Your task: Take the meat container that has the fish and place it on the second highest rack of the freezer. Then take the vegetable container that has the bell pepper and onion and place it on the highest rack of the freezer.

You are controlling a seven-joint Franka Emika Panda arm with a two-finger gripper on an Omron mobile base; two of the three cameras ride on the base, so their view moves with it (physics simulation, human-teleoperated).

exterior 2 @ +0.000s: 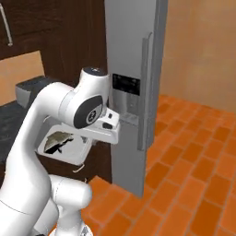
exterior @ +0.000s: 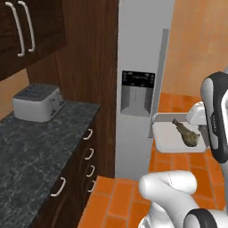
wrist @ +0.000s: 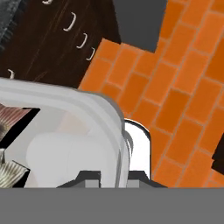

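One shallow white plastic container [exterior: 168, 138] with a single small dark brown fish [exterior: 187, 133] in it was held in the air beside the tall grey fridge [exterior: 138, 53], over the orange tiled floor [exterior 2: 193, 152]. The hand [exterior 2: 94, 136] was clamped on its rim at the tray's edge. The first step looked underway: carrying the tray to the freezer. The grey door with its one dark dispenser panel [exterior: 137, 92] looked open, so the next move probably called for bringing the tray round it to the racks. One silver toaster [exterior: 38, 102] sat on the dark stone surface [exterior: 31, 151].
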